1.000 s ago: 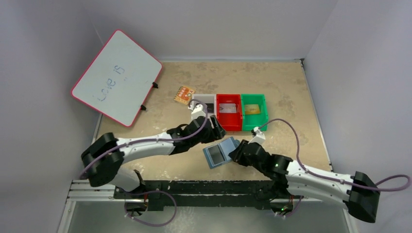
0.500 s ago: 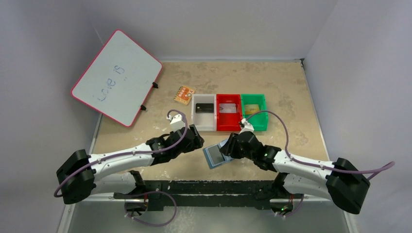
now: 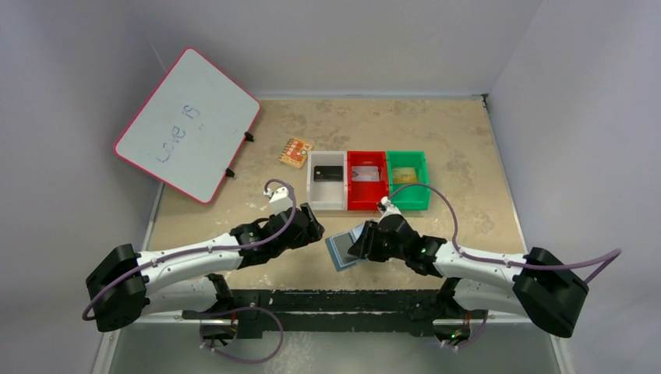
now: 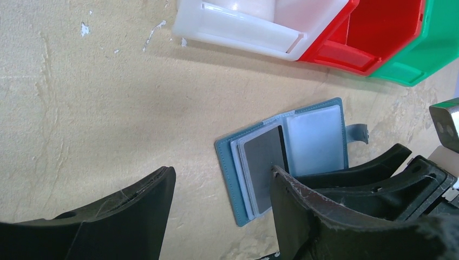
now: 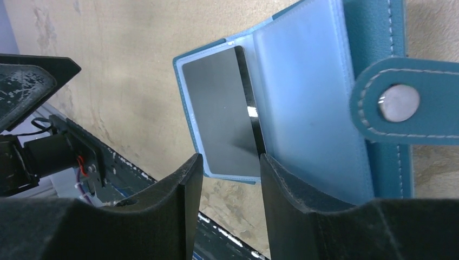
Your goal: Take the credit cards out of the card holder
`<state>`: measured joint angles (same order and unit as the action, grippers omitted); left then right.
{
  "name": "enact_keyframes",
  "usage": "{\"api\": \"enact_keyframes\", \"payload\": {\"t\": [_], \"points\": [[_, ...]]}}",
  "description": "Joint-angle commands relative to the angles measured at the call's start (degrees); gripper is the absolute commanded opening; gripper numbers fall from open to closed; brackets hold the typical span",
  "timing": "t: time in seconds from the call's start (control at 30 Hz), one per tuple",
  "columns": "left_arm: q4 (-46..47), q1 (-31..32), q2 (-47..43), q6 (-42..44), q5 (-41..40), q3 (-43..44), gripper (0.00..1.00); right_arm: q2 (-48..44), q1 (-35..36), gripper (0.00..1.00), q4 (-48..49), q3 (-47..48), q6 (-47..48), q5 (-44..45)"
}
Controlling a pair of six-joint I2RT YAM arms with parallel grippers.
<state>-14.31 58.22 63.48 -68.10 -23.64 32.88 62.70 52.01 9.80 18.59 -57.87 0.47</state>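
Observation:
The blue card holder [image 3: 341, 251] lies open on the table near the front edge. A dark grey credit card [image 4: 262, 166] sits in its left pocket and also shows in the right wrist view [image 5: 219, 111]. The holder's right pocket [image 5: 308, 108] looks empty, with the snap tab [image 5: 398, 103] beside it. My right gripper [image 5: 231, 162] is open just above the holder's near edge, one finger over the right pocket. My left gripper [image 4: 222, 181] is open and empty, just left of the holder. A black card [image 3: 328, 172], a silver card [image 3: 366, 174] and a gold card [image 3: 404, 176] lie in the bins.
White bin [image 3: 314, 191], red bin [image 3: 367, 201] and green bin [image 3: 425, 183] stand in a row behind the holder. An orange patterned square [image 3: 295, 151] lies left of them. A whiteboard [image 3: 187, 125] leans at the back left. The table's front edge is close below the holder.
My left arm has pulled back from the white bin to the near left, uncovering the black card in it. My right gripper has moved left onto the open holder.

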Motion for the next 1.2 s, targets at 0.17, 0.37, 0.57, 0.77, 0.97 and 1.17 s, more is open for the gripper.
{"api": "enact_keyframes", "payload": {"t": [0.17,0.37,0.57,0.77,0.97,1.17], "points": [[2.0,0.1,1.0,0.9,1.4,1.0,0.64,3.9,0.0,0.46,4.2,1.5,1.1,-0.3],[2.7,0.1,2.5,1.6,2.6,1.6,0.64,5.0,0.0,0.44,8.9,0.5,-1.2,-2.9],[2.6,0.2,4.4,2.5,3.3,2.6,0.63,5.1,0.0,0.43,16.8,-1.3,-3.5,-6.6],[2.5,0.2,6.2,3.3,3.5,3.9,0.62,5.1,-0.1,0.45,19.6,0.3,-0.5,-10.4],[1.4,0.2,7.3,4.3,3.4,5.4,0.62,-0.6,0.0,0.46,3.9,3.8,0.5,-0.8],[2.1,0.2,8.3,4.5,4.1,5.7,0.6,-6.4,-0.1,0.45,-4.9,3.9,-0.6,7.0]]}}
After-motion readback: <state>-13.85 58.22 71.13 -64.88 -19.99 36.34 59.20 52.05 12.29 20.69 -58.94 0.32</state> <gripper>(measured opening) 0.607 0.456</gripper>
